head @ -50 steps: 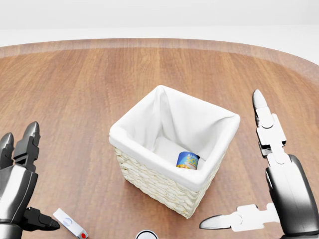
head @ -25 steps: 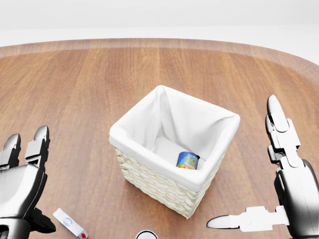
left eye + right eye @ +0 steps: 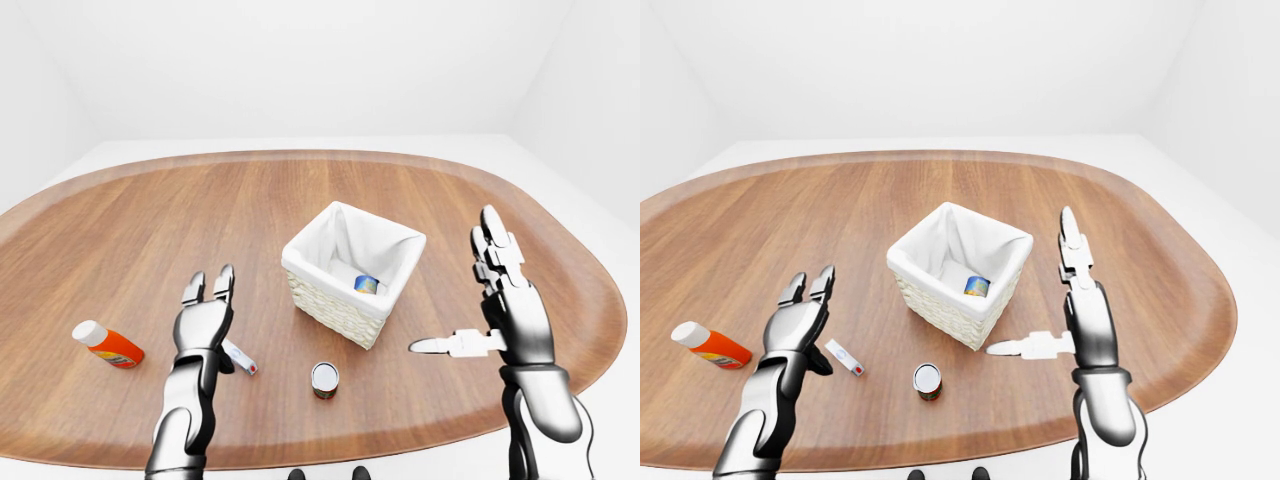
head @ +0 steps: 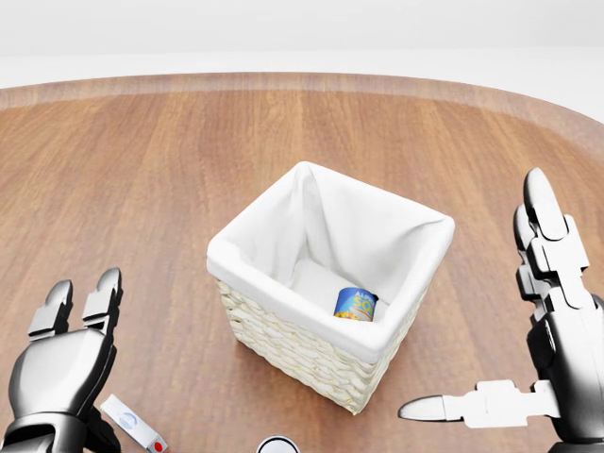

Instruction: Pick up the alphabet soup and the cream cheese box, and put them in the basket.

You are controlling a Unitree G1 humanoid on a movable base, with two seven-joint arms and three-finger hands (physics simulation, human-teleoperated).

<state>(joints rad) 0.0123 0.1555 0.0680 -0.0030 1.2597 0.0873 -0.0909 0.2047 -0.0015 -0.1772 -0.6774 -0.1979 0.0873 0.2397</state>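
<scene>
Alphabet soup [image 4: 356, 304] lies inside the basket [image 4: 283, 250], at the liner's bottom near the right wall. Cream cheese box [image 3: 843, 356] lies flat on the table [image 3: 150, 230], well left of the basket, its long axis running from far-left to near-right. Left hand [image 3: 795, 322], fingers spread and empty, hovers just left of the box (clearly the nearer hand). Right hand [image 3: 505, 305], also splayed and empty, stands right of the basket, well apart from the box.
</scene>
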